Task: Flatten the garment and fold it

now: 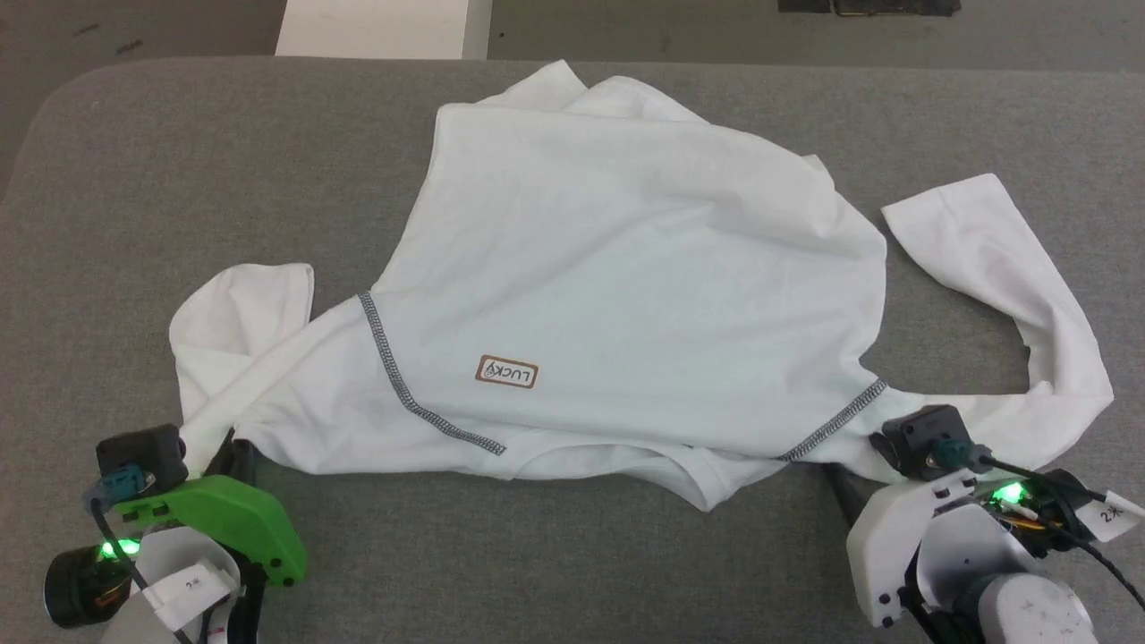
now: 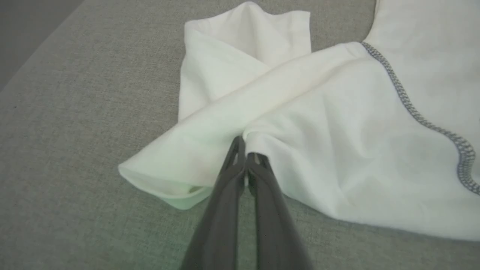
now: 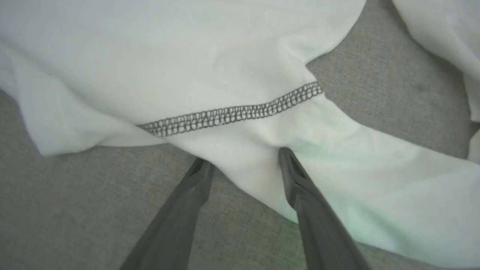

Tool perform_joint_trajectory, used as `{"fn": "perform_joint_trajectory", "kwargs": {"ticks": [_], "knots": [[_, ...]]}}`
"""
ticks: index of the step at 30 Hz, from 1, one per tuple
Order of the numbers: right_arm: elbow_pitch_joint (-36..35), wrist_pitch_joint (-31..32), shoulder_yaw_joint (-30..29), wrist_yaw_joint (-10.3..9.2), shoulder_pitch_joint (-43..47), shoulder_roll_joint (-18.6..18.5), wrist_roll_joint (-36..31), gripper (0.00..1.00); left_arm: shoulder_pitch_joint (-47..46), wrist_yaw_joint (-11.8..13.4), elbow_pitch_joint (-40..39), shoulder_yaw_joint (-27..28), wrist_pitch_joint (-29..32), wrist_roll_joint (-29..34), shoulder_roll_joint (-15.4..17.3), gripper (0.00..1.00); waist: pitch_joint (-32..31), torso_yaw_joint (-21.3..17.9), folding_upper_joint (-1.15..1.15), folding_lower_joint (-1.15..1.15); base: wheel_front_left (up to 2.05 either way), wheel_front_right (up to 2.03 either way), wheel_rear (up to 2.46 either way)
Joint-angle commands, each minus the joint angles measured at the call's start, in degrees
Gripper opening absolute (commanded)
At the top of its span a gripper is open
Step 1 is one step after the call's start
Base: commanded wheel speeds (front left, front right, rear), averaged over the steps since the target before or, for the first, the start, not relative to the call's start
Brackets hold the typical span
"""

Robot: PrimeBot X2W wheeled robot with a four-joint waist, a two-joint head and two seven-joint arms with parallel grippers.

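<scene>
The garment is a white long-sleeved shirt lying rumpled on the grey table, label patch up, with dark zigzag seams on both shoulders. One sleeve is bunched at the left, and the other curls out at the right. My left gripper is at the left sleeve; in the left wrist view it is shut on a pinch of the garment. My right gripper sits at the near right edge, below the seam; in the right wrist view it stands open, with a fold of the garment between its fingers.
The grey padded table has a rounded far-left corner. A white box stands on the floor beyond the far edge, and a dark object lies at the top right. Bare table surface runs along the near edge between my arms.
</scene>
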Motion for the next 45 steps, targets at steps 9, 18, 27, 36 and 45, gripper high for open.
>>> {"fn": "perform_joint_trajectory", "kwargs": {"ticks": [9,18,27,36,45], "knots": [[-0.5,-2.3,-2.5,-0.08,-2.1,0.1,2.3,0.00,-2.1,-1.7,-1.7,0.5,-4.4,-0.8,-0.7,0.00,-2.3,-0.1,0.00,0.00,0.00,0.00,0.00],[-17.1,1.4,-5.4,-0.08,-3.9,-4.9,4.5,0.00,-6.3,-5.0,-14.5,2.1,-5.0,-3.0,1.7,0.00,-5.5,-1.1,0.00,0.00,0.00,0.00,0.00],[-18.5,10.0,-1.5,-0.08,-25.6,-17.8,10.0,0.00,-26.1,-8.0,-20.7,1.7,5.2,-7.9,4.0,0.00,0.6,-2.5,0.00,0.00,0.00,0.00,0.00],[-2.2,7.8,6.5,-0.08,-63.3,-22.4,11.4,0.00,-56.6,-6.0,-9.3,4.0,9.5,-6.9,6.0,0.00,13.8,-4.7,0.00,0.00,0.00,0.00,0.00],[13.6,-5.7,5.4,-0.08,-86.9,-17.9,5.0,0.00,-74.4,-3.7,1.0,6.6,0.4,-2.9,5.2,0.00,21.0,-4.8,0.00,0.00,0.00,0.00,0.00]]}}
